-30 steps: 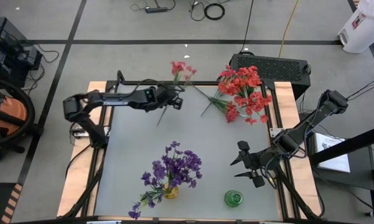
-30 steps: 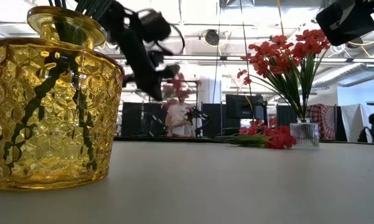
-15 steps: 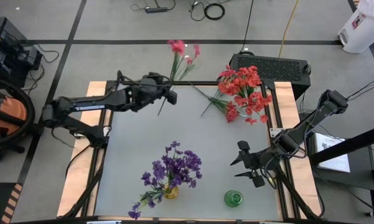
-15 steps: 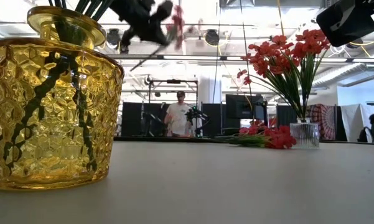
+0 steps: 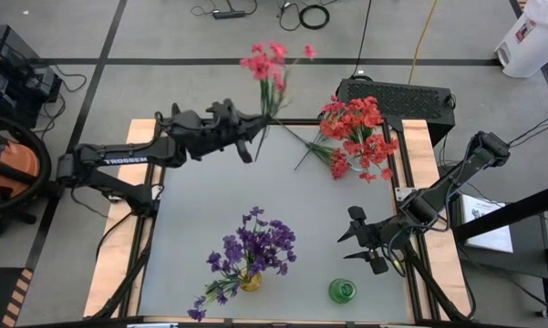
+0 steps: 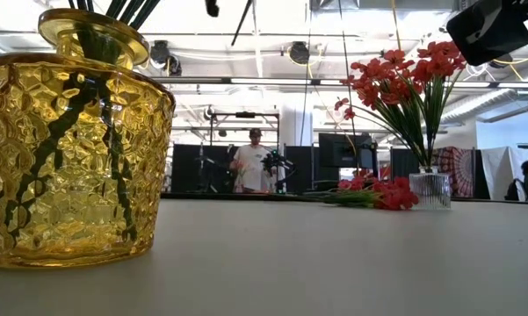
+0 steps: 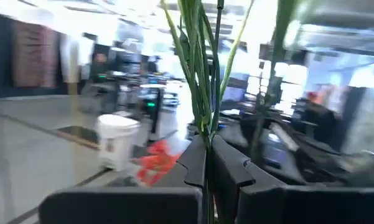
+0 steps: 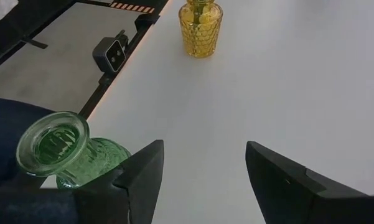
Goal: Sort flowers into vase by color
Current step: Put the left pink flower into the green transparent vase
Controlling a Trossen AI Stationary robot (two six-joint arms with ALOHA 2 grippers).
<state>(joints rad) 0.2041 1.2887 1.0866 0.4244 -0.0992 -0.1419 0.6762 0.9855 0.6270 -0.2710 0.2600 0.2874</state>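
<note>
My left gripper [image 5: 253, 135] hangs high over the table's far edge, shut on a pink flower sprig [image 5: 269, 64]. Its blossoms reach out past that edge. In the low view only the sprig's stem [image 6: 242, 21] shows, at the top. Red flowers [image 5: 356, 123] stand in a clear vase [image 6: 430, 189] at the far right, and more red sprigs [image 5: 339, 164] lie on the table beside it. Purple flowers [image 5: 255, 246] fill the yellow vase [image 6: 70, 149]. My right gripper [image 8: 205, 180] waits open beside the green vase [image 8: 62, 152]. My left gripper pinches the sprig's thin green stem [image 7: 205, 138] between its two fingers, toward the stem's lower end. The fingers come about level from the table's left and lie across the stem. The sprig is lifted clear, its leaves and blossoms rising above the fingers.
The middle of the table [image 5: 210, 200] between the vases is bare. A black box [image 5: 397, 91] sits behind the red flowers, just beyond the far edge. A person [image 6: 250, 162] stands in the room far behind the table.
My left gripper has risen well above the table and tipped from pointing down to about level, staying shut on the sprig. The sprig has gone up with it, and its blossoms have swung out past the far edge. In the low view the gripper has climbed out of the picture's top.
</note>
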